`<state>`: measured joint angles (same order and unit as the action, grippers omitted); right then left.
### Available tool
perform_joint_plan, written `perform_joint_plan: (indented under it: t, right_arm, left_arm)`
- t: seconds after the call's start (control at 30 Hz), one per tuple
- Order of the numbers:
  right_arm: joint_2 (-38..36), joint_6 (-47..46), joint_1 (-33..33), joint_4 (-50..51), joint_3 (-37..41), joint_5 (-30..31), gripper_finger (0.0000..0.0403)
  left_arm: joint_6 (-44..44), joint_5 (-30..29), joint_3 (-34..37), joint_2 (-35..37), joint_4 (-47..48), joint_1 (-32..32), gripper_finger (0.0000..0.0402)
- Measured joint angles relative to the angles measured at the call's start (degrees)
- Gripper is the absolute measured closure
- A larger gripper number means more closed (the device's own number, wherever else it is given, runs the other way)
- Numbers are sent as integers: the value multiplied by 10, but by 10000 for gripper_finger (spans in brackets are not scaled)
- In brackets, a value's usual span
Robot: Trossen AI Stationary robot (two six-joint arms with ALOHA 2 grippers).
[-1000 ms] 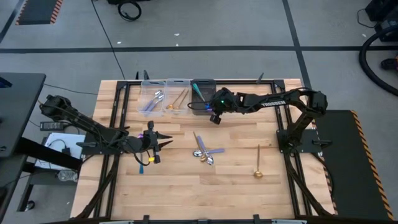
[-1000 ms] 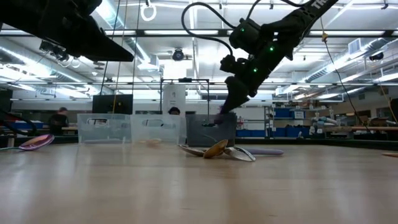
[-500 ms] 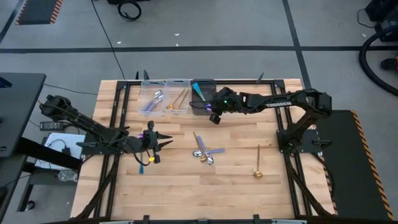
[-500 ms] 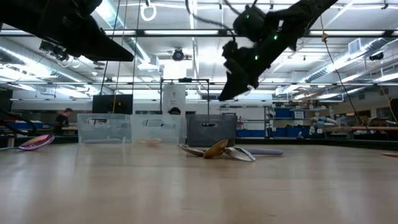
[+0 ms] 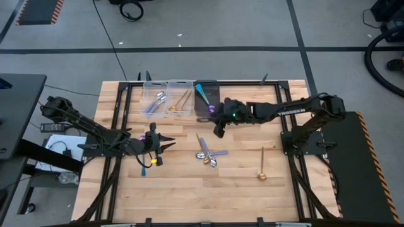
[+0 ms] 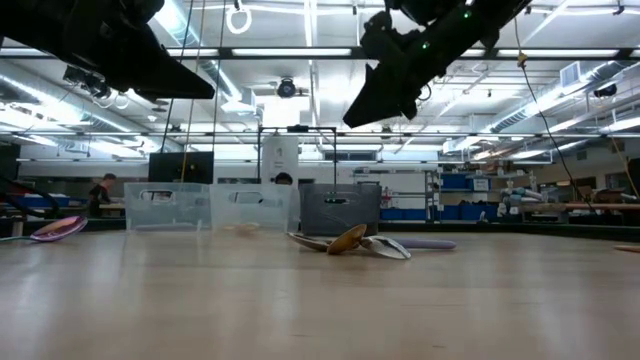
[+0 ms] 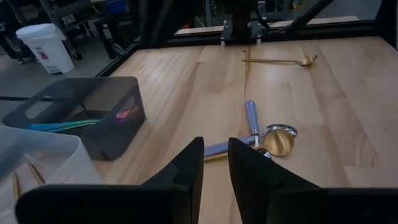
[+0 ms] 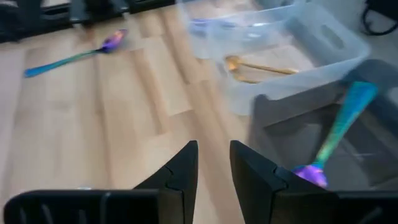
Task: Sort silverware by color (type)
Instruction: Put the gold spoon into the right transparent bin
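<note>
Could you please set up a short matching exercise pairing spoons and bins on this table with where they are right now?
Things:
1. lone gold spoon
2. dark bin
3. teal spoon on the table
4. heap of spoons

Places:
A. by the left gripper
B. mid-table
C. last in the bin row, near the right gripper
D. table's right part, alone

Pairs: 1-D, 2-C, 3-A, 4-B

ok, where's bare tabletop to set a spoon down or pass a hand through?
Free: the near strip of the table below the spoon pile, and the patch between that pile and the lone gold spoon. Crowded: the far edge with the three bins, and around the left hand near the teal spoon.
</note>
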<state>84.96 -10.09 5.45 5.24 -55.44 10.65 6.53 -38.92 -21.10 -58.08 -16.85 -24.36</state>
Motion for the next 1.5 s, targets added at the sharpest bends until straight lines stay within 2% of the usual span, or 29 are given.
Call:
perform_joint_plan:
  t: [0.6,1.13,1.5]
  right_arm:
    - [-3,-107,-152,83,1,106,301]
    - [12,-158,-207,102,1,106,301]
    - [130,-83,-230,11,1,74,301]
  left_arm:
    - [-2,0,0,0,0,0,320]
    - [-3,0,0,0,0,0,320]
    - [-2,0,0,0,-5,0,320]
